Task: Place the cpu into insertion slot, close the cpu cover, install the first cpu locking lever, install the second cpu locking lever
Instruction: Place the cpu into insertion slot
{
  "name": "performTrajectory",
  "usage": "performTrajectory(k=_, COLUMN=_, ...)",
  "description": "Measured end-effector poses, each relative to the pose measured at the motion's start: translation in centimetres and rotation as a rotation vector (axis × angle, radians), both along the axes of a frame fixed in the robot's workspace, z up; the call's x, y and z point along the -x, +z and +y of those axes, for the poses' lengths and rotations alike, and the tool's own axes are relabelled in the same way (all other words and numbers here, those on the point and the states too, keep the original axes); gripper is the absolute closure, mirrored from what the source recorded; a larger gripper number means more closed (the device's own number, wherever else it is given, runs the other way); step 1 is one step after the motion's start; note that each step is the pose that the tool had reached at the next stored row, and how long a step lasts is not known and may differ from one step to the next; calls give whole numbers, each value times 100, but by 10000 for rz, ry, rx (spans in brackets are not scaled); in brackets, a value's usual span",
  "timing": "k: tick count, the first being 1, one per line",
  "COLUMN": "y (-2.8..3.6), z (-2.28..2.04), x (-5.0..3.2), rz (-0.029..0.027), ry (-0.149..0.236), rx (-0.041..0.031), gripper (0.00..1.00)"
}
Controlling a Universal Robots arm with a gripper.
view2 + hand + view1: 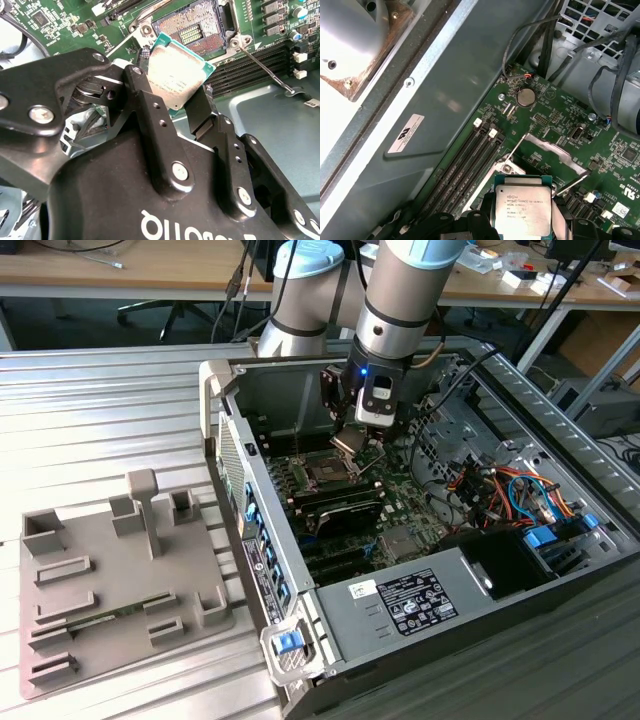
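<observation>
My gripper is shut on the cpu, a small square chip with a silver-tan face and a green rim, gripped by two opposite edges between the black fingers. The chip hangs tilted just above and beside the insertion slot, whose gold contact field lies bare. In the first wrist view the cpu sits ahead of the cpu cover, a silver frame standing raised over the green board. A thin locking lever sticks out beside the socket. In the exterior view the gripper hovers over the slot inside the open case.
The open computer case has metal walls around the motherboard. Long black memory slots run beside the socket. Coloured cables and a power supply lie at the exterior view's right. A grey fixture tray sits at its left.
</observation>
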State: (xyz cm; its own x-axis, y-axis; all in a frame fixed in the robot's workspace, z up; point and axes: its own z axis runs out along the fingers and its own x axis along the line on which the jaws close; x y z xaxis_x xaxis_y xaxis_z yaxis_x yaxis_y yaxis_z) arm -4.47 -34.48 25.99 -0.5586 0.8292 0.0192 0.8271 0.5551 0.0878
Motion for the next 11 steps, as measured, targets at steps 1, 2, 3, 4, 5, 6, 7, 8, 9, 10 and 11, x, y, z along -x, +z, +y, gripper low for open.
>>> performTrajectory(k=1, y=0, z=0, x=0, rz=-1, ry=-14, rx=0, gripper=45)
performTrajectory(k=2, y=0, z=0, x=0, rz=0, ry=-28, rx=0, gripper=45)
performTrajectory(k=3, y=-1, z=0, x=0, rz=0, ry=-42, rx=0, gripper=45)
performTrajectory(k=4, y=-1, z=0, x=0, rz=-1, ry=-50, rx=0, gripper=45)
performTrajectory(k=5, y=-1, z=0, x=0, rz=0, ry=-58, rx=0, gripper=45)
performTrajectory(k=6, y=-1, z=0, x=0, rz=0, ry=-76, rx=0, gripper=45)
performTrajectory(k=7, y=-1, z=0, x=0, rz=0, ry=-87, rx=0, gripper=45)
performTrajectory(k=8, y=-1, z=0, x=0, rz=0, ry=-95, rx=0, gripper=45)
performTrajectory(k=9, y=-2, z=0, x=0, rz=0, ry=-106, rx=-1, gripper=45)
performTrajectory(k=10, y=-1, z=0, x=0, rz=0, ry=-114, rx=0, gripper=45)
performTrajectory(k=11, y=-2, z=0, x=0, rz=0, ry=-127, rx=1, gripper=45)
